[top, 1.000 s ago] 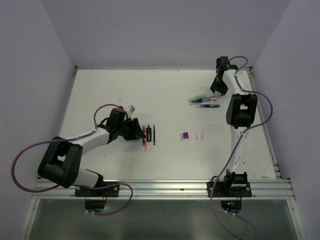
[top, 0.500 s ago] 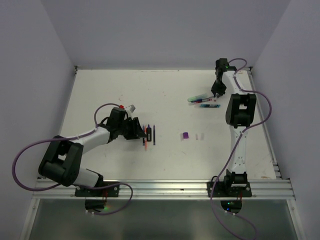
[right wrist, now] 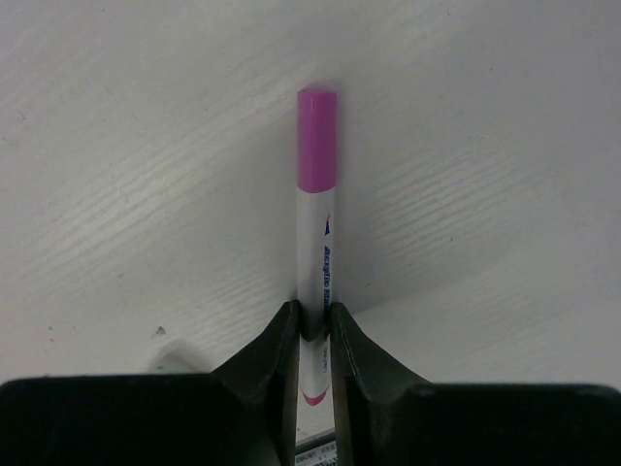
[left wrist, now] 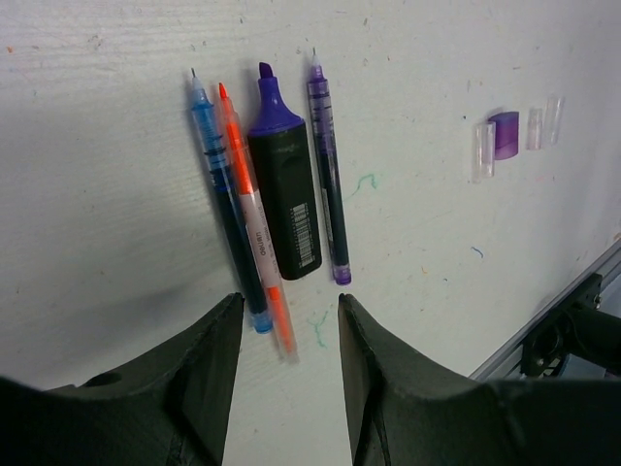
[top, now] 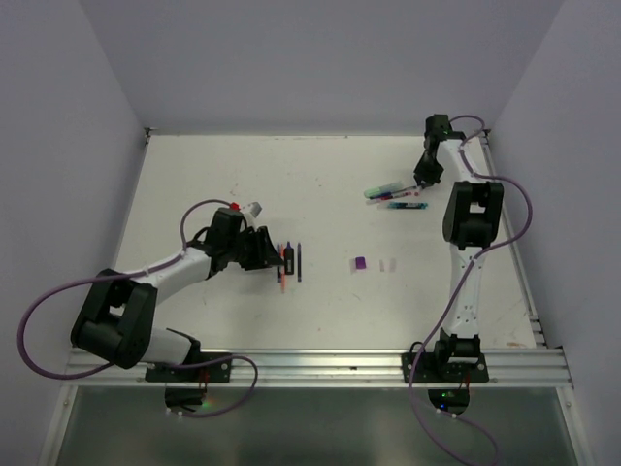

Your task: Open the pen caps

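With my right pincer (right wrist: 312,332) clamped on the white pen (right wrist: 316,262) at the far right of the surface (right wrist: 146,146), I'd grip firmly and bring the open, empty left pincer (left wrist: 289,320) across to pull its pink cap (right wrist: 317,141) straight off.

Tabletop (left wrist: 437,272): white, matt, fine grain, ink-flecked. Pens (left wrist: 286,194): smooth glossy plastic, thin barrels translucent. Caps (left wrist: 504,136): clear and purple plastic. Pink marker (right wrist: 316,243): satin plastic. My left fingers (left wrist: 204,379): matt black plastic. Rail (top: 320,361): bare metal.
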Motion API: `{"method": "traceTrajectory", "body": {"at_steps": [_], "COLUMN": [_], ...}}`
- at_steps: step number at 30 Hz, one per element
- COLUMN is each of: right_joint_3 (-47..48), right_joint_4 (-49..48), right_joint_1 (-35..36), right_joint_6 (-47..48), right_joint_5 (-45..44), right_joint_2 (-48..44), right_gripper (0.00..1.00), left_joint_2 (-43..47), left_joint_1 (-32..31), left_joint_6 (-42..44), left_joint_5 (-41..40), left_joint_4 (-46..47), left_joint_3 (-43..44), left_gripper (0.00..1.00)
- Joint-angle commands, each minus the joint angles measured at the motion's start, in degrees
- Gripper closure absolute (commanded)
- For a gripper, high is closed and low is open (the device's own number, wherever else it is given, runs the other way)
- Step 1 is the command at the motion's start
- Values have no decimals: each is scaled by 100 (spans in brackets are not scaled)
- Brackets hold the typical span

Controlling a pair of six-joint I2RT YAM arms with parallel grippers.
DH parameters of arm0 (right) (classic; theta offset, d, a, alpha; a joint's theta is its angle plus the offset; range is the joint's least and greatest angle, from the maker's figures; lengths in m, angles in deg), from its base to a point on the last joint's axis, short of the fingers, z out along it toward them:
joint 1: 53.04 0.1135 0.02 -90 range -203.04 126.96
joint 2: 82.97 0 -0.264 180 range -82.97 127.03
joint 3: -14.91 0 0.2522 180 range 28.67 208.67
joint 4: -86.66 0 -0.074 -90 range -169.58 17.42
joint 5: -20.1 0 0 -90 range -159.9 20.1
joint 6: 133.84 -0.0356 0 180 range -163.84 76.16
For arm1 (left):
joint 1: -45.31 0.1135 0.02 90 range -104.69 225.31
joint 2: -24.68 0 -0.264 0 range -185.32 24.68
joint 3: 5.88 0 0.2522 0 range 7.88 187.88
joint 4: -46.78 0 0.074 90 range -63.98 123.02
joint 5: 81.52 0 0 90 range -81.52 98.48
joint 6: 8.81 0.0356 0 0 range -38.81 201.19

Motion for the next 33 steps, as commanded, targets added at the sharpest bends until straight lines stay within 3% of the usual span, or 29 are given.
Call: {"method": "traceTrajectory", "body": {"at_steps": [1, 11, 15, 23, 27, 33], "right_joint_3": [-199, -1260, -1903, -3370, -4206, -4918], "right_joint_4": [-204, -291, -187, -168, -503, -1196], "right_joint_1": [-138, -112, 90, 1504, 1926, 2384], "right_joint_6": [232, 91, 91, 592, 355, 101], "right_joint_5": [-126, -30, 707, 2343, 3117, 4189], "right_joint_2": [-272, -1984, -2671, -3814, -4439, -5054], "right_gripper": [100, 100, 100, 100, 100, 100], "left_joint_2": [198, 260, 128, -109, -232, -259], "left_joint_1": [-8, 1, 9, 71, 71, 71], "left_joint_6": [49, 172, 84, -188, -503, -1206], "left_joint_5": [62, 62, 254, 817, 1194, 1977], "left_joint_4": [-83, -372, -460, -593, -312, 822], "left_joint_3": [143, 538, 845, 1750, 1629, 1040], "left_gripper": [53, 54, 55, 54, 53, 52]}}
